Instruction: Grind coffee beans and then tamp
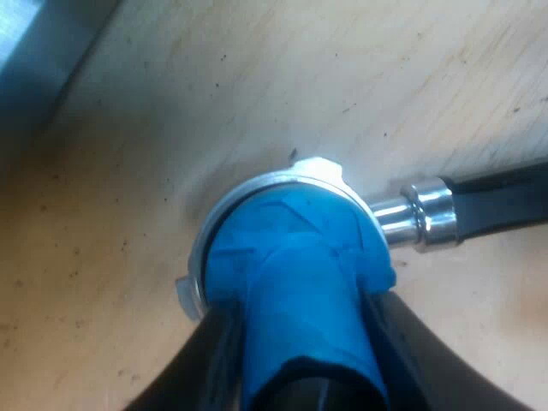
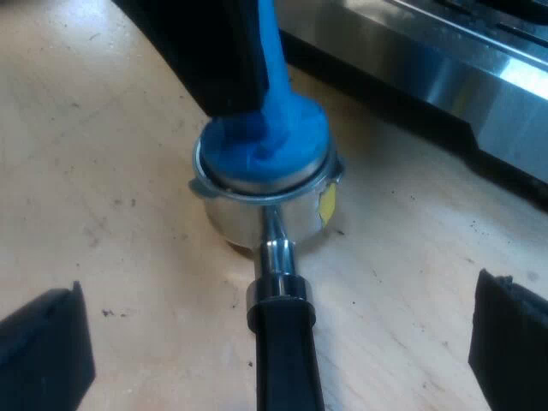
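The left gripper point(image 1: 295, 325) has its black fingers clamped on the blue tamper point(image 1: 291, 257), whose base sits inside the rim of the metal holder point(image 1: 257, 184); how deep it presses is hard to tell. The holder rests on the wooden table point(image 1: 257, 77), its dark handle point(image 1: 505, 201) sticking out to one side. The right gripper point(image 2: 276, 347) hovers above that handle, fingers spread wide and touching nothing. Beyond the holder stands the espresso machine point(image 2: 445, 60).

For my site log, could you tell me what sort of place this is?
Probably a coffee-making bench: a pale wooden worktop, a brushed steel espresso machine, and a blue tamper, held by my left gripper, set in a round metal holder with a dark handle.
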